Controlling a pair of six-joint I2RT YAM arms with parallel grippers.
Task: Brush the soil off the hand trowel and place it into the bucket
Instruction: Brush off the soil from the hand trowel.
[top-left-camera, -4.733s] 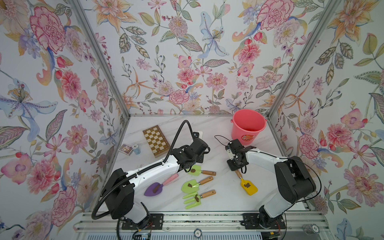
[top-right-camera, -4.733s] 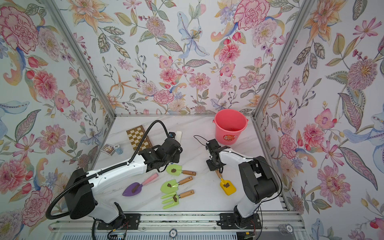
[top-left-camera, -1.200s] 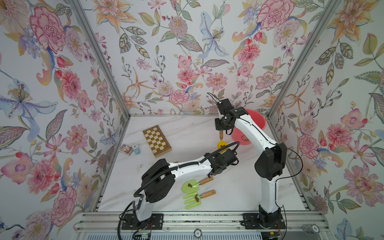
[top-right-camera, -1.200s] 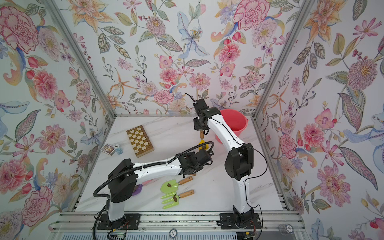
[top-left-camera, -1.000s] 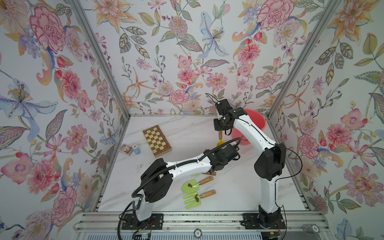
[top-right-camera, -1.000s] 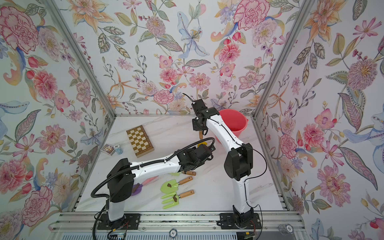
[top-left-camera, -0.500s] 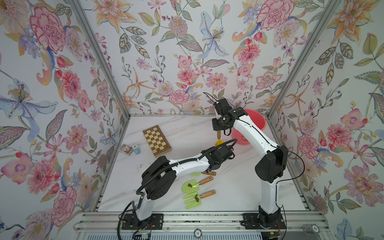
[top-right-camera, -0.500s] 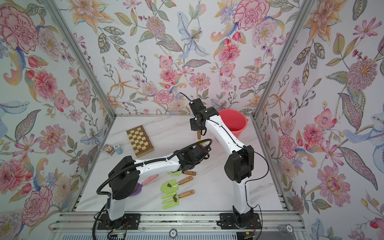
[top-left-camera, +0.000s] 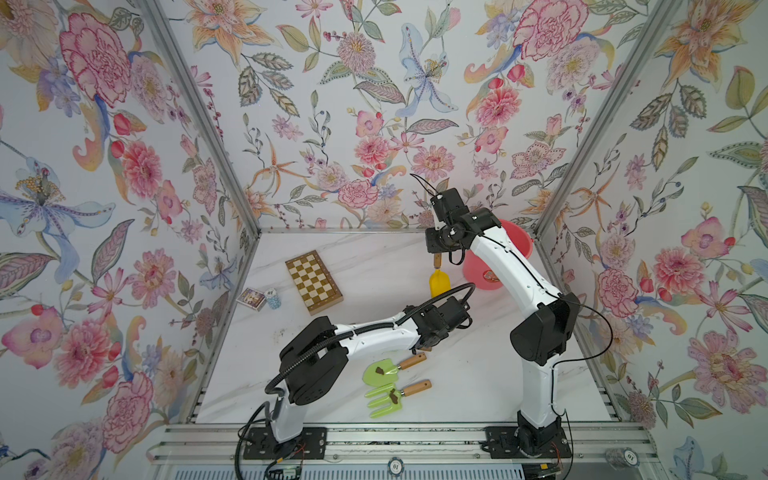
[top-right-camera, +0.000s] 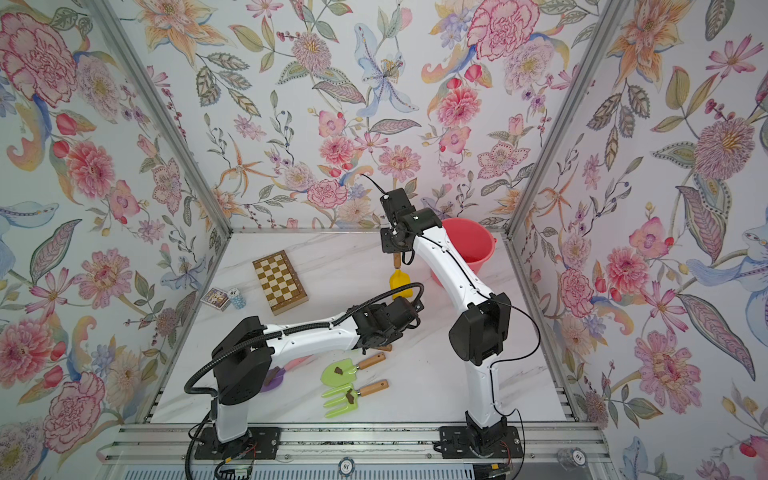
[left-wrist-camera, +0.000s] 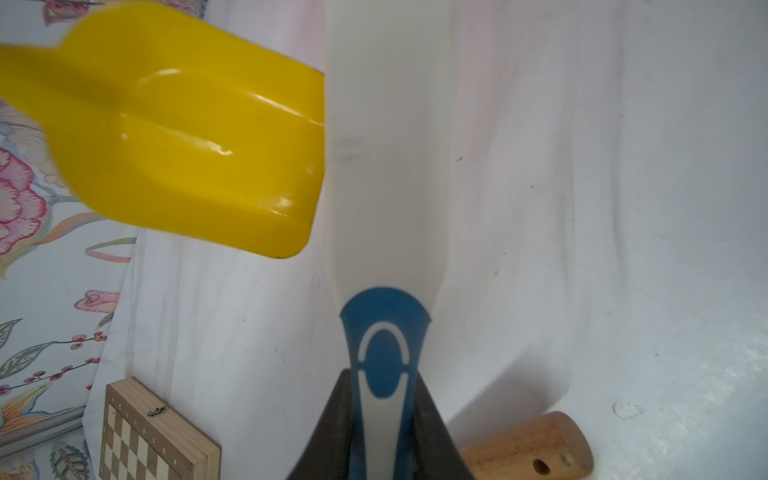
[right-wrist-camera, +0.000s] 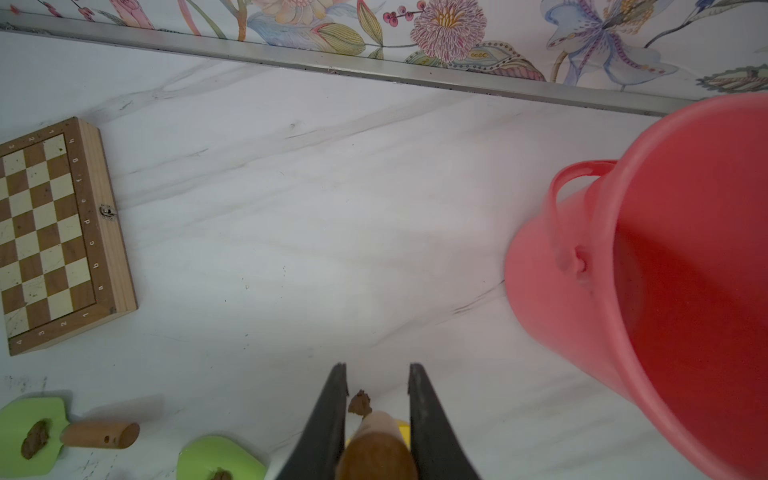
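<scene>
White marble table (top-left-camera: 374, 257) lies under both arms. My right gripper (right-wrist-camera: 377, 370) is squeezed tight on the wooden handle of the yellow trowel (top-left-camera: 439, 283), which hangs straight down, blade lowest. My left gripper (left-wrist-camera: 384, 374) pinches the brush (left-wrist-camera: 386, 324), just beside the blade. The pink bucket (right-wrist-camera: 552, 299) stands near the right arm, so I think that arm should carry the trowel over.

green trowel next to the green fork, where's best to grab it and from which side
Take the green trowel by its wooden handle, coming down from above with the jaws across it. It lies flat on the table; the round handle is narrow and clear, while the blade is wide and carries soil.
</scene>
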